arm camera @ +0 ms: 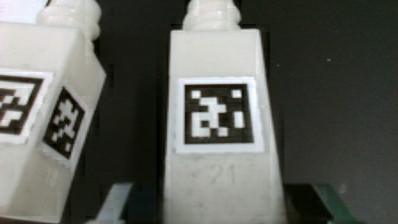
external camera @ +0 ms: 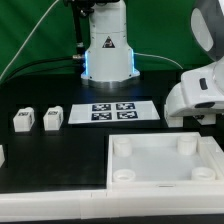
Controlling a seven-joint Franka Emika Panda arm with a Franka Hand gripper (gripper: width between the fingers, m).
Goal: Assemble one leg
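Note:
In the wrist view a white leg (arm camera: 219,110) with a black-and-white tag on its face lies on the black table between my fingers. My gripper (arm camera: 222,205) is closed on the leg: its fingertips (arm camera: 118,203) stand on either side of the leg's near end. A second leg (arm camera: 45,110) lies just beside it. In the exterior view the arm's white wrist (external camera: 198,95) is low at the right and hides the gripper and these two legs. Two more legs (external camera: 24,121) (external camera: 52,118) stand at the left.
The large white square tray-like piece (external camera: 165,160) with corner sockets fills the front right. The marker board (external camera: 113,112) lies at the table's middle, before the robot base (external camera: 108,50). Another white part (external camera: 2,155) shows at the exterior view's left edge.

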